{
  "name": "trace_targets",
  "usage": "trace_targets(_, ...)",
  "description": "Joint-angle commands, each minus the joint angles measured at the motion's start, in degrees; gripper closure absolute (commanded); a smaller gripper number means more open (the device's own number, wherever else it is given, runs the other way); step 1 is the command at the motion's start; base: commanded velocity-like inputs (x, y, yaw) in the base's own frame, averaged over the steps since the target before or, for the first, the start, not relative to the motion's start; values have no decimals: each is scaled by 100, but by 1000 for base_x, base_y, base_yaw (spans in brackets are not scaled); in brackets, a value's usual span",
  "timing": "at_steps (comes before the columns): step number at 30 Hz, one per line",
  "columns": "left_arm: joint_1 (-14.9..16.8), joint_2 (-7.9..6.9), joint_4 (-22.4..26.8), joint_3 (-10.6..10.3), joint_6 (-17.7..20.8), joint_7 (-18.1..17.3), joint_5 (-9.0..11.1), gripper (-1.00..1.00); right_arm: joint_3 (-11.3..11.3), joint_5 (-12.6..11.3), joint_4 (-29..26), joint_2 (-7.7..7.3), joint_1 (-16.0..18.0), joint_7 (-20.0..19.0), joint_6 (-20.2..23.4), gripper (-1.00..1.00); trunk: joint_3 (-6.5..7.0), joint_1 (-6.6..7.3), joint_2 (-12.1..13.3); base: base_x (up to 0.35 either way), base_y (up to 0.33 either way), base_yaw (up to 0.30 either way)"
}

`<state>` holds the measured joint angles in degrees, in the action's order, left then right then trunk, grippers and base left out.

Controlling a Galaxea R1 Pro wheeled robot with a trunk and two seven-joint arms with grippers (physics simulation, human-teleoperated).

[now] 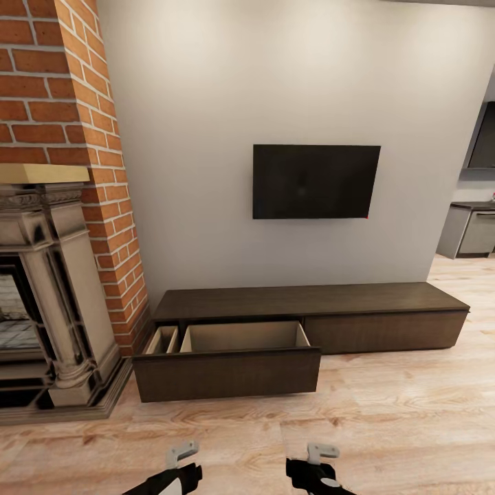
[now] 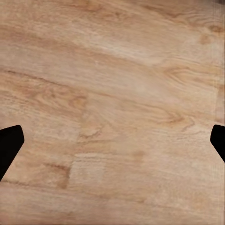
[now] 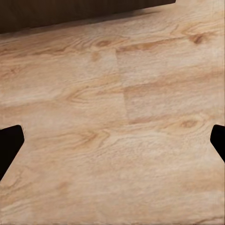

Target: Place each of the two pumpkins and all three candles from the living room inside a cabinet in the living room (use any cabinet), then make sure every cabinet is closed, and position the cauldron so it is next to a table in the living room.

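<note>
A long dark cabinet point(image 1: 309, 302) is shown under a wall television point(image 1: 315, 181), its left drawer point(image 1: 227, 371) pulled out. The left gripper point(image 2: 112, 140) and right gripper point(image 3: 112, 140) are held spread apart above plank floor point(image 1: 385, 412).

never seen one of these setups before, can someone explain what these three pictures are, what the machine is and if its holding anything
This is a simulated wheeled robot with two arms, steered by a person; the pictures are computer renders. The big picture comes from a camera on its head, looking forward and down. At the bottom edge you see its left gripper and right gripper.

Ahead stands a long, low dark-brown cabinet against a grey wall, under a black TV. Its left drawer is pulled out, and the part of its pale inside that shows holds nothing. A brick chimney with a stone fireplace is to the left.

The other two pictures come from cameras near each gripper, looking along its fingers. Both show the wood plank floor, with dark fingertips at the edges, spread wide. Both grippers are open and hold nothing.
</note>
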<state>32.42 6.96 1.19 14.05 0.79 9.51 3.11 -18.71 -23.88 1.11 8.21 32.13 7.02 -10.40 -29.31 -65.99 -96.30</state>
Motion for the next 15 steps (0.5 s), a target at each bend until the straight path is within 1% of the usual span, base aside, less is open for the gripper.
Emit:
trace_targets(1, -2, -19, 5, 1, -49, 16, 32, -100, -47, -47, 12, 4, -30, -43, -24, -100, -6, 1, -3, 0, 0, 0)
trace_targets(7, -7, -80, 4, 1, -140, -57, 41, -100, -50, -47, 12, 5, -89, -155, -23, -100, -6, 1, -3, 0, 0, 0)
trace_targets(15, -9, -101, 10, -1, -156, -228, 39, -100, -53, -47, 12, 9, -109, -181, -31, -100, -6, 1, -3, 0, 0, 0)
